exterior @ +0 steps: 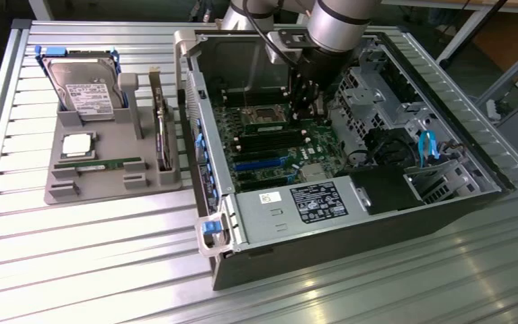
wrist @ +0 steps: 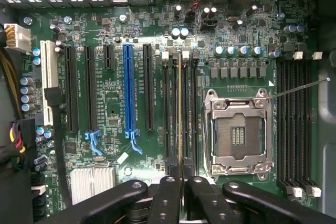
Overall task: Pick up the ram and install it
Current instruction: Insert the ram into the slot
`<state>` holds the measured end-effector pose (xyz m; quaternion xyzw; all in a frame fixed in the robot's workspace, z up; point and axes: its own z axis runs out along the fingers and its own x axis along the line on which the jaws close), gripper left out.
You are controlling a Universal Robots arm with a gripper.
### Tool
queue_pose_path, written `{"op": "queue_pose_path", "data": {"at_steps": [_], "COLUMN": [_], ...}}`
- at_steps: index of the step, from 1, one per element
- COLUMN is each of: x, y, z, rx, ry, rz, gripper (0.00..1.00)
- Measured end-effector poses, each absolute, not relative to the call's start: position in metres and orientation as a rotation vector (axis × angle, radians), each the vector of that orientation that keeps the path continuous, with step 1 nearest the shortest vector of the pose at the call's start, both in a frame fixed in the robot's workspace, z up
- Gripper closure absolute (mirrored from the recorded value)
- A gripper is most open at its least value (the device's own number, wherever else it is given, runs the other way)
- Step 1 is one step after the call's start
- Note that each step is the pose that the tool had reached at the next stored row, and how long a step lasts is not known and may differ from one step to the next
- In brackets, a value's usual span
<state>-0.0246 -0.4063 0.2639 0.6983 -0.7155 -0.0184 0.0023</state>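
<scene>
Nearest me in the exterior view was the dark near wall of the computer case [exterior: 268, 270], with the power supply [exterior: 318, 202] just behind it. Farther in, the gripper [exterior: 311, 113] hung low over the motherboard [exterior: 268, 145], while a twin green stick [exterior: 106, 164] lay in the grey tray [exterior: 106, 183] on the exterior view's left. From the wrist view, the gripper [wrist: 181, 179] was clenched on the ram [wrist: 180, 114], seen edge-on as a thin gold line, upright over the memory slots [wrist: 167, 114] beside the processor socket [wrist: 239, 132]; whether it touched a slot I could not tell. I judged the ram light, stiff and brittle, best pinched along its bare long edge at mid-length, clear of chips and contacts.
</scene>
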Motion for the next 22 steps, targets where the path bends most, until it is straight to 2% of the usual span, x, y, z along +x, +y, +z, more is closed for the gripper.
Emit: {"op": "queue_pose_path", "data": {"at_steps": [22], "x": [-0.0246], "y": [-0.4153], "z": [0.2592], "rx": [2.192], "ry": [-2.246], "rz": [-0.061], "gripper": [0.89]}}
